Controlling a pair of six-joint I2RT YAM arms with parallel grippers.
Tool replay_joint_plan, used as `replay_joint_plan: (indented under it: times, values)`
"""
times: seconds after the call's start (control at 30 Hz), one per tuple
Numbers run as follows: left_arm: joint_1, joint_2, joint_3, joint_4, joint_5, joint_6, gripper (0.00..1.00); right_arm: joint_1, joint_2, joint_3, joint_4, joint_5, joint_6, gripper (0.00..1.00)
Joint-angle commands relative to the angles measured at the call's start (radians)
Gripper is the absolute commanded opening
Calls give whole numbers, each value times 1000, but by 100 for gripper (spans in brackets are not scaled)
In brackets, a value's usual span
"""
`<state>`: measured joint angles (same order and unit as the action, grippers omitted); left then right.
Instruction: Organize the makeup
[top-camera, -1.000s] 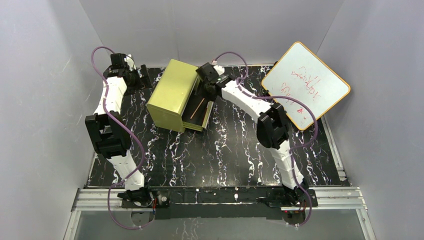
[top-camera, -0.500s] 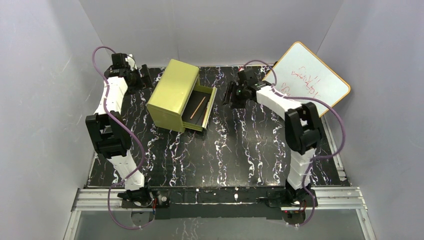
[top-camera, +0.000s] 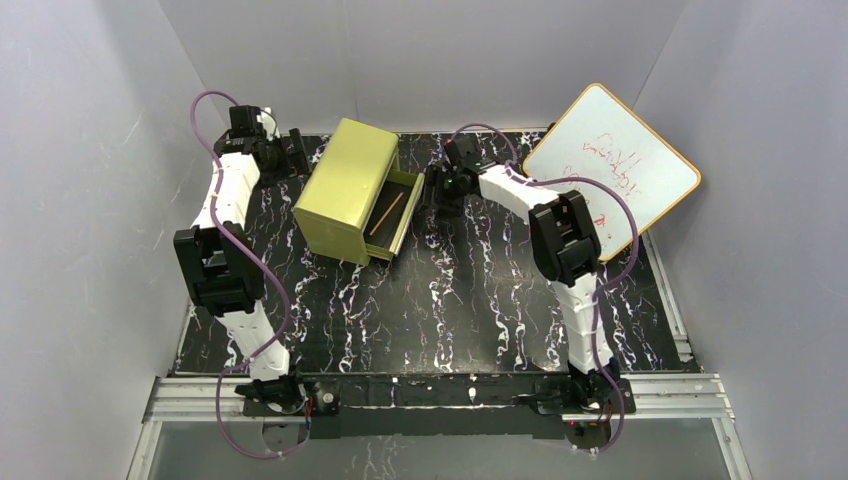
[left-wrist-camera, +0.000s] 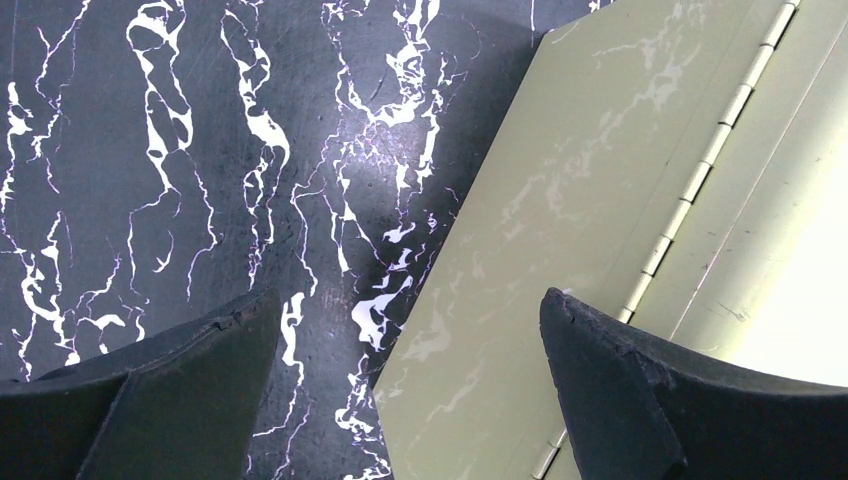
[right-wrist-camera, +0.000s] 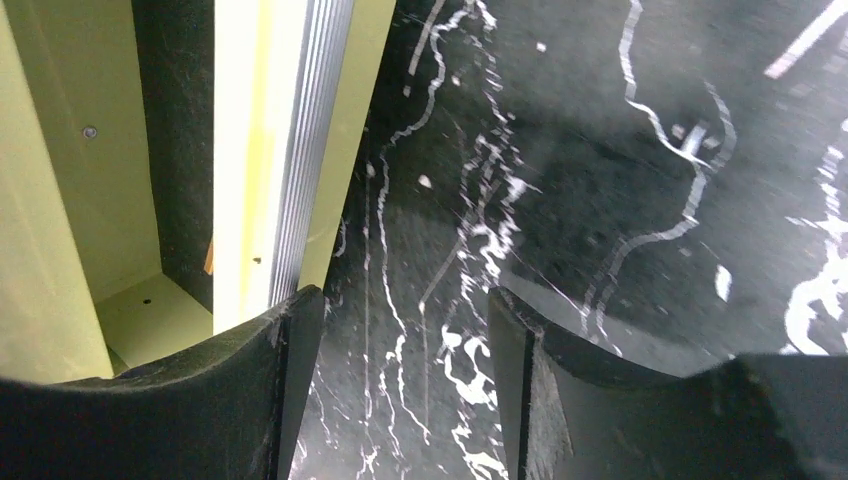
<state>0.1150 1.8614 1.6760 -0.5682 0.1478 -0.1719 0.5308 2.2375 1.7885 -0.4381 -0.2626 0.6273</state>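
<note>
Three cams, one olive box (top-camera: 345, 185) in every shot

Top cam sat high behind the arm bases (top-camera: 280, 392), looking down over the whole marble table (top-camera: 450, 300), box in the upper middle. Left wrist cam, riding the left gripper (left-wrist-camera: 410, 300), stared straight down super close, box hinge (left-wrist-camera: 688, 210) on the right. Right wrist cam on the right gripper (right-wrist-camera: 402, 295) was equally tight, open drawer (right-wrist-camera: 250, 150) along its left edge.

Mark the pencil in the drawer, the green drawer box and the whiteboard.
pencil (top-camera: 387, 214): top view, middle of its shaft.
green drawer box (top-camera: 348, 182): top view, middle of its top face.
whiteboard (top-camera: 612, 160): top view, centre of the white surface.
</note>
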Motion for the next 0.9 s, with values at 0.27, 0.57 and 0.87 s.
replay_joint_plan:
  times: [0.27,0.57,0.87]
  values:
    - [-23,6,-15,-25,-10,13,99,110,205,334,-62,-51,76,69]
    - [-28,6,-15,-28,-10,15,99,138,252,420,-19,-79,142,70]
    - [-28,-55,-27,0,-183,49,99,135,97,251,-55,14,-30,91]
